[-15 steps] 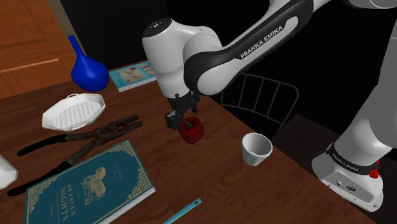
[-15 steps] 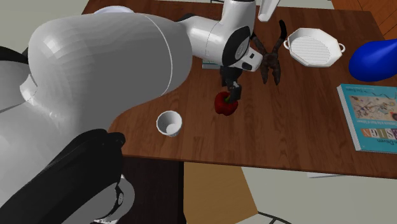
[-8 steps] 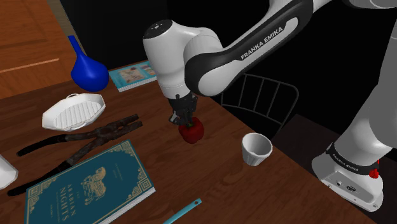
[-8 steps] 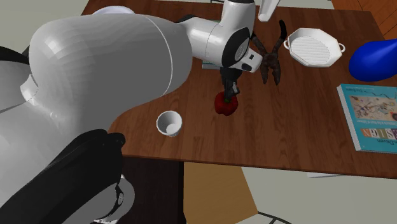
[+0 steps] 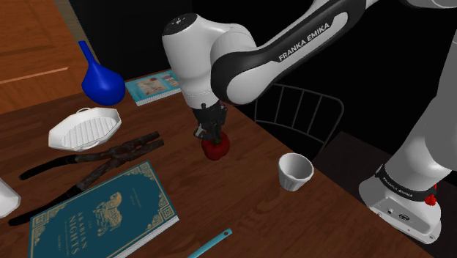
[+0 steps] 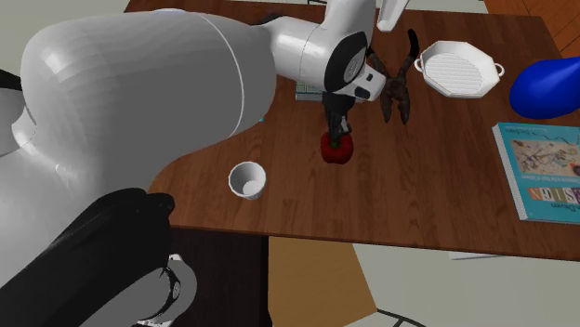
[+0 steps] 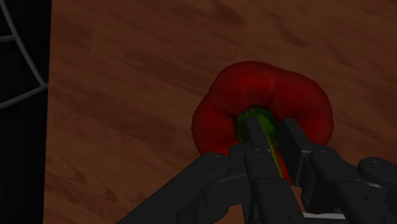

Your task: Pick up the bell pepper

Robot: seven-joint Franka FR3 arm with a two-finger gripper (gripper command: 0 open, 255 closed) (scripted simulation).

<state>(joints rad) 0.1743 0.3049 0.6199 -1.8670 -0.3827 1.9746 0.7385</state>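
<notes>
hand clamped on the green stem of the red bell pepper, maybe touching the table.

Brown wood table, everything below sits on it. White cup upright near the edge on the shoulder view's right, well apart from the rest. Dark rusty shears lie flat between a white ribbed octagonal dish and a teal book with an ornate cover. Blue round-bellied vase with a narrow neck is beyond the dish; can't tell if it's upright. Light-blue book is near it. Teal handle pokes in at the shoulder view's bottom edge. Wire-back chair stands past the table against a black area.
</notes>
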